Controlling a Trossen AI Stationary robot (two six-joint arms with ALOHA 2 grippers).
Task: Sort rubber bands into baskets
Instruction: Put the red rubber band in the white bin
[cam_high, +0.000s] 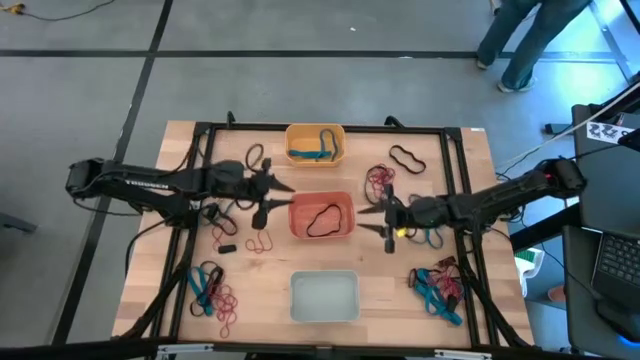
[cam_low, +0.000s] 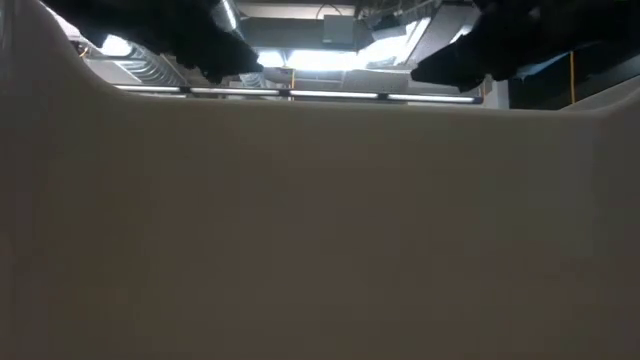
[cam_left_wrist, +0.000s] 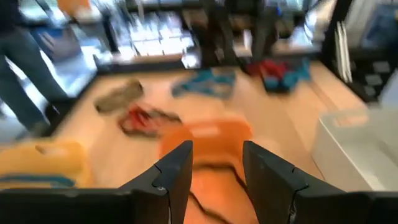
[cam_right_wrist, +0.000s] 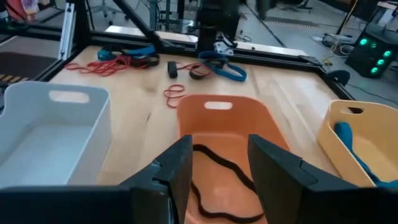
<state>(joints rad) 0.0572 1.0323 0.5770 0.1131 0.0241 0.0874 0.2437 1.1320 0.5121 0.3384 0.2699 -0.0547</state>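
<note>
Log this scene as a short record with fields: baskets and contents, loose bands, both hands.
yellow basket: holds blue band
orange basket: holds black band
white basket: no band seen in it
loose rubber bands: scattered on the table, both sides
left hand: open, beside the orange basket's left edge, holding nothing
right hand: open, beside its right edge, holding nothing

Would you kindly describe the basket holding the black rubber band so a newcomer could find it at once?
On the wooden table, three baskets stand in a row down the middle. Take the middle one, the red-orange basket, between the yellow-orange basket and the pale basket. It alone holds a single black rubber band.
</note>
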